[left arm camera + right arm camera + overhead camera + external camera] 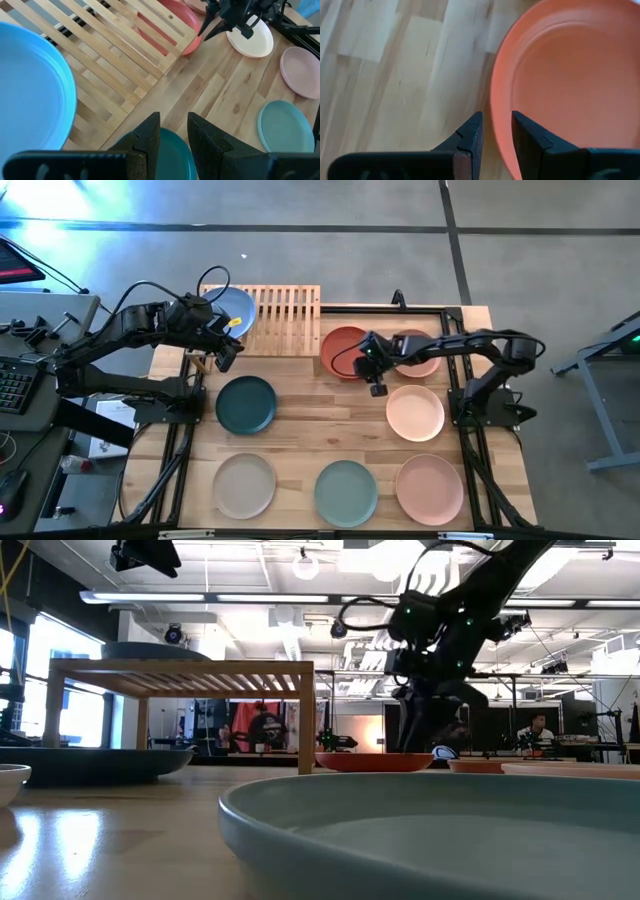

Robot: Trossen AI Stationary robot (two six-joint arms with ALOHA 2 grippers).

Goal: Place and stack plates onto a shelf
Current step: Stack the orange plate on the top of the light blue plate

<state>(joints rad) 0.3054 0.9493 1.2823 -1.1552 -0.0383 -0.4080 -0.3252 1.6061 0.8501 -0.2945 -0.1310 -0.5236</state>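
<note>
A: On the shelf (283, 318), at its left end, lies the blue plate (232, 308). Where is your left end effector (226, 352)?

B: Just off the shelf's front edge, above the dark teal plate (246, 404); my fingers are parted with nothing between them.

A: And the right end effector (377, 385)?

B: At the terracotta plate (345, 350) on the counter (300, 430), beside the shelf. My fingers straddle its rim, seemingly not clamped; contact is hard to judge. The remaining plates lie on the counter.

Blue plate (234, 309) on slatted shelf (285, 318), seven plates on tabletop
</note>
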